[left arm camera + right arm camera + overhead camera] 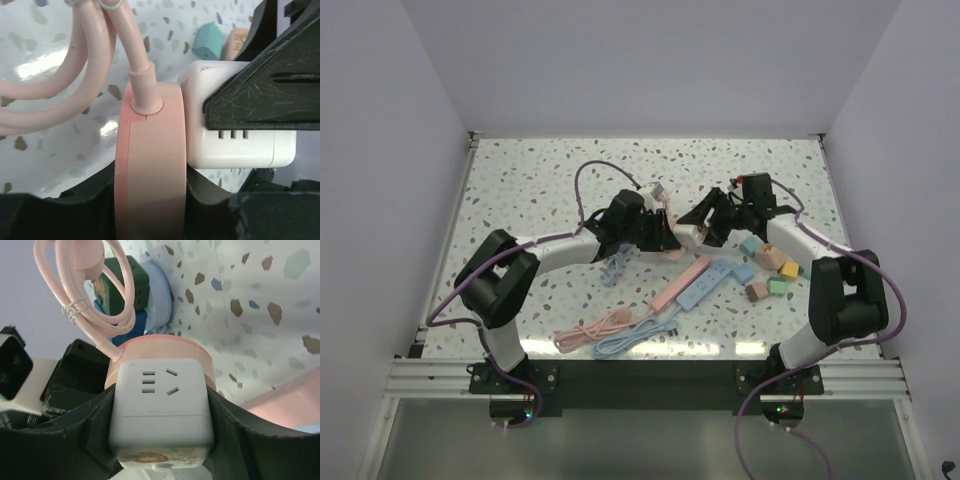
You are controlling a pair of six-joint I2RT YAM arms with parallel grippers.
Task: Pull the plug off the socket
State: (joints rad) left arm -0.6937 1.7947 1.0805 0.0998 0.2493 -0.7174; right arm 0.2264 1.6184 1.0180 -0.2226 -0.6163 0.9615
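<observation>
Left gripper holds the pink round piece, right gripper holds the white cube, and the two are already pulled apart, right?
Not apart: the left wrist view shows the pink round piece flush against the white cube, no gap. The left gripper and right gripper hold them as you say.

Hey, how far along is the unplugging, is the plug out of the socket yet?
Done: left gripper clamps the pink socket, right gripper clamps the white plug cube. In hand: the pull itself. Remaining: the plug sits flush against the socket, no gap, so separation is not yet done.
</observation>
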